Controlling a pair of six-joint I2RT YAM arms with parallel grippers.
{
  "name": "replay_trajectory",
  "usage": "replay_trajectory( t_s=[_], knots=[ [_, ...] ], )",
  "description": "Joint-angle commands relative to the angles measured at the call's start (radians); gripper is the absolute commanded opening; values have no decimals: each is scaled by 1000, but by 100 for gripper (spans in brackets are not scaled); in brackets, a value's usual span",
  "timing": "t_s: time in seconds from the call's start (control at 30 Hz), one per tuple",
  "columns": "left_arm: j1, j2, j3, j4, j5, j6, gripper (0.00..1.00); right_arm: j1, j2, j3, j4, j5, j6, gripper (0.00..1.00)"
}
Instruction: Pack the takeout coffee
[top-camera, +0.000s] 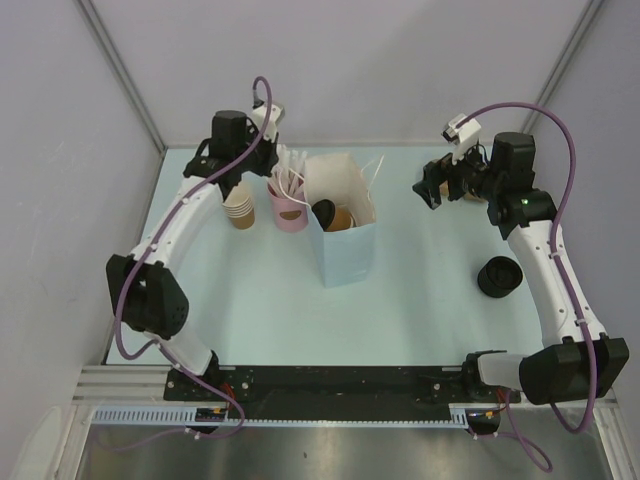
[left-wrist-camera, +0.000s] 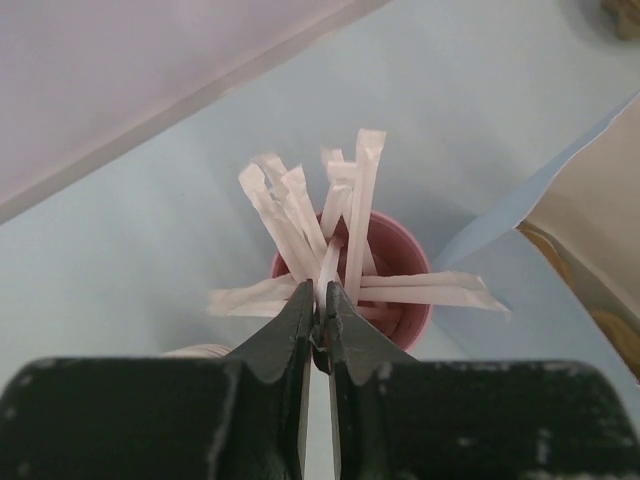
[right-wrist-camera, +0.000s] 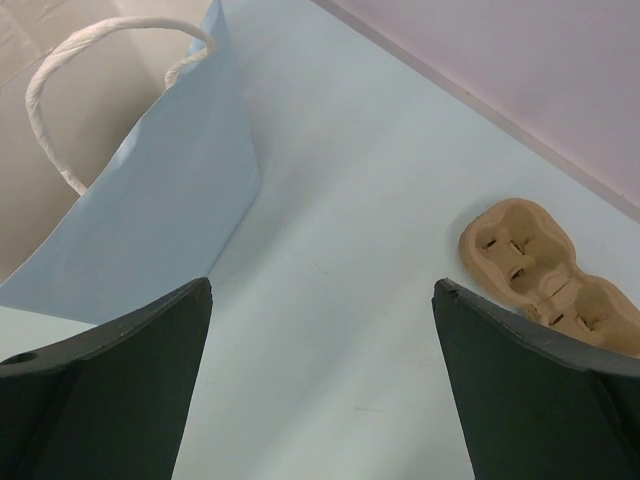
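The takeout coffee (top-camera: 335, 215) is seen inside the open blue paper bag (top-camera: 347, 258), which is stood near the middle of the far edge of the bench (top-camera: 420, 290). Its black lid is turned leftward, so the cup is judged to be tilted rather than upright. The main step is therefore judged done. The left gripper (left-wrist-camera: 320, 300) is held over the pink cup (left-wrist-camera: 408, 305) just left of the bag, its jaws pressed together on a wrapped white straw (left-wrist-camera: 331, 262), so adding a straw is taken to be what is left. The right gripper (right-wrist-camera: 320, 290) is spread wide and empty toward the far right corner, between the bag and a pulp cup carrier (right-wrist-camera: 540, 262).
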Motion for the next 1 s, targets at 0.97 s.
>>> replay_trajectory(
  t_s=[0.97],
  knots=[
    [-94, -325, 462, -293, 186, 40, 12, -5, 18, -1, 36, 2, -15, 100]
  ],
)
